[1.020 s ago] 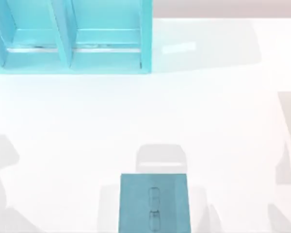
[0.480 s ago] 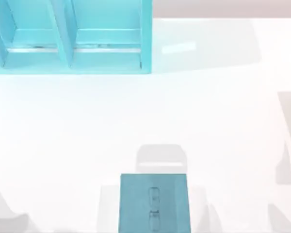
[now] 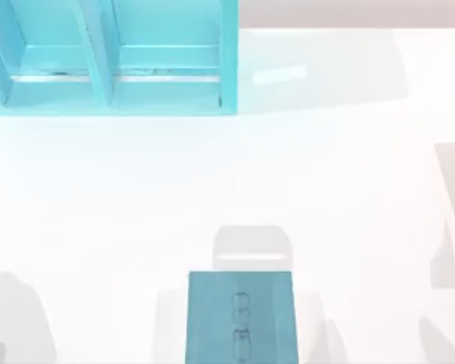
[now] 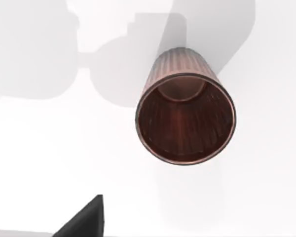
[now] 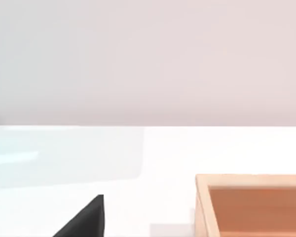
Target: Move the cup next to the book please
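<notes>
Three views are covered in turn.

Top view: the book (image 3: 242, 317) is seen lying flat on the white desk (image 3: 227, 182) at the near edge, about mid-width, with its lower end cut off by the frame. Faint outlined marks run down the middle of its cover. A large light-blue shelf unit (image 3: 110, 57) occupies the far left corner of the desk, well apart from the book, with two open compartments separated by an upright divider. The desk surface between shelf unit and book is marked by grey shadows, including one at the near left corner and others along the right side.

Left wrist view: the cup (image 4: 185, 112) is seen standing upright on the desk, viewed from above into its open mouth. The interior is dark reddish-brown, and the outer wall is ribbed. Broad grey shadows fall on the desk around it. Nothing is touching the cup. One dark fingertip (image 4: 84, 221) of the left hand is visible at the frame edge, apart from the cup; whether this hand is wide or narrow cannot be told.

Right wrist view: a dark fingertip (image 5: 84, 219) of the right hand is seen over the desk. An open wooden box (image 5: 251, 205) with an orange-brown interior stands nearby. The spread of this hand cannot be told either.
</notes>
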Available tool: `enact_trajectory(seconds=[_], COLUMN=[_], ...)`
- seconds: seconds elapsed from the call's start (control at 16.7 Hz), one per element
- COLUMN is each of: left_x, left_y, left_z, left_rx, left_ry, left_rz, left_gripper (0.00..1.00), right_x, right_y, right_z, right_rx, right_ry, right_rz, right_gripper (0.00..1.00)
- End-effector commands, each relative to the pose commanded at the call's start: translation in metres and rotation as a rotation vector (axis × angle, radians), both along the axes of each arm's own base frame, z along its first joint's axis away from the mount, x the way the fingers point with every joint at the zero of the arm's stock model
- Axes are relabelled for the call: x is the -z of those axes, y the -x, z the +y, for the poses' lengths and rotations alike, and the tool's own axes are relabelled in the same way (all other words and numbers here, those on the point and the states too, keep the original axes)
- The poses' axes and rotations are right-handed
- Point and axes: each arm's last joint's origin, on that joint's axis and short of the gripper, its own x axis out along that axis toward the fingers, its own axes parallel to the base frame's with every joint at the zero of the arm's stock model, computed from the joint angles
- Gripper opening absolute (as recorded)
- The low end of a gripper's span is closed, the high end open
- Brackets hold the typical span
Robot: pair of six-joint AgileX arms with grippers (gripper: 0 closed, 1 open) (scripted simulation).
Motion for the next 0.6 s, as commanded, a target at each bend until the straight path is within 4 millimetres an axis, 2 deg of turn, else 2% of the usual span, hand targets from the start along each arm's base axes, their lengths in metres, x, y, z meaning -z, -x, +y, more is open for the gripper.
enact_trajectory(seconds=[0.18, 0.6], left_x=[0.0001, 0.0049], left_y=[-0.0017, -0.0023], left_z=[0.0066, 0.0061], left_rx=[0.04, 0.042], left_ry=[0.027, 0.029], left_rz=[0.044, 0.045], left_gripper=[1.0, 1.0], right_x=[0.0, 0.0], right_y=[0.0, 0.0], right_z=[0.0, 0.0], right_rx=[0.0, 0.0], right_ry=[0.0, 0.0], right_rz=[0.0, 0.0], right_gripper=[1.0, 1.0])
